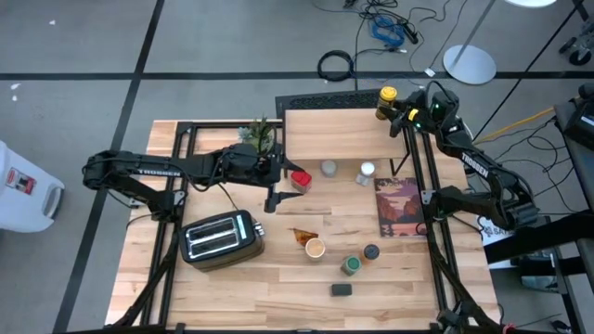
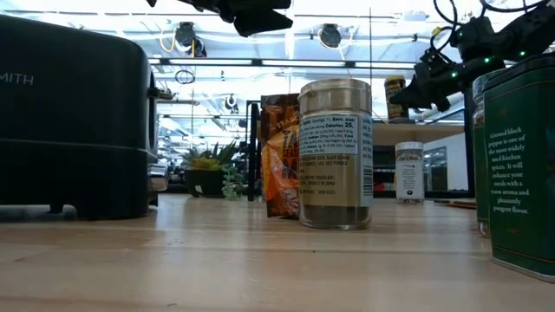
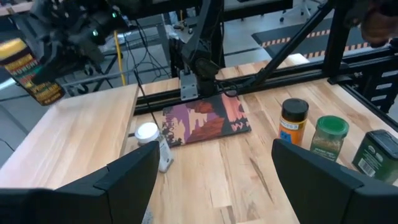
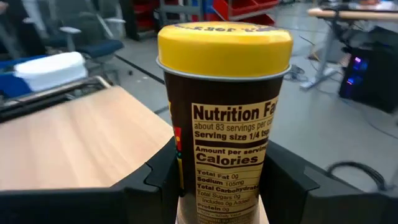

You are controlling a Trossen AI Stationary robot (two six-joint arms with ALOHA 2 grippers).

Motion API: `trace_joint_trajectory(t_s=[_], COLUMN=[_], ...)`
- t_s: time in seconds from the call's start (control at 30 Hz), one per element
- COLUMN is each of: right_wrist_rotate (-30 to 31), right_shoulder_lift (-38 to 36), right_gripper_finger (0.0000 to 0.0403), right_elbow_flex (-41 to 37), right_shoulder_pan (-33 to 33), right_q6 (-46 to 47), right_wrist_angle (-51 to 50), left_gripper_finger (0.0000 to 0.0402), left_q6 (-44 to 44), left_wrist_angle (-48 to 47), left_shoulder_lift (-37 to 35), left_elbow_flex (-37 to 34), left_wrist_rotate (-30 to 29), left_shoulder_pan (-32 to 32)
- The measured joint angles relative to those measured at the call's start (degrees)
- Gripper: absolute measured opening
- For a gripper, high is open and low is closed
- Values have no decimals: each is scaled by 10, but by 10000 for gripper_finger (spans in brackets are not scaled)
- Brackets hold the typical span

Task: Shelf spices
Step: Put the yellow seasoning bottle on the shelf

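Yellow-lidded jar (image 4: 224,118) fills my right gripper (image 4: 219,186), clamped between both fingers. From above, it hangs over the shelf (image 1: 339,134), probably at the far corner; lower it level. My left gripper (image 3: 211,180) waits open.

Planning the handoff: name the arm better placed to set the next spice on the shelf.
Right. The right gripper already holds the yellow-lidded jar at the shelf far corner. The left gripper is open and empty beside the red jar.

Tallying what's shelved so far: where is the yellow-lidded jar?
The high view shows the yellow-lidded jar held by the right gripper at the shelf's far right corner.
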Motion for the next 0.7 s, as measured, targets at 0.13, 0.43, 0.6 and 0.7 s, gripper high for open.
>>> trace_joint_trajectory(t_s=[0.13,0.43,0.6,0.7], right_wrist_rotate=[7,38,49,49], right_shoulder_lift=[14,32,34,34], right_gripper_finger=[157,157,157,157], right_elbow_flex=[0,0,0,0], right_shoulder_pan=[0,0,0,0], right_q6=[-1,-1,-10,-11], right_wrist_angle=[0,-6,-23,-27], left_gripper_finger=[320,320,320,320], left_q6=[-1,-1,-1,2], left_wrist_angle=[2,1,1,1], left_shoulder_lift=[0,0,0,0], left_elbow_flex=[0,0,0,0], left_wrist_rotate=[-1,-1,-1,-1], left_shoulder_pan=[0,0,0,0])
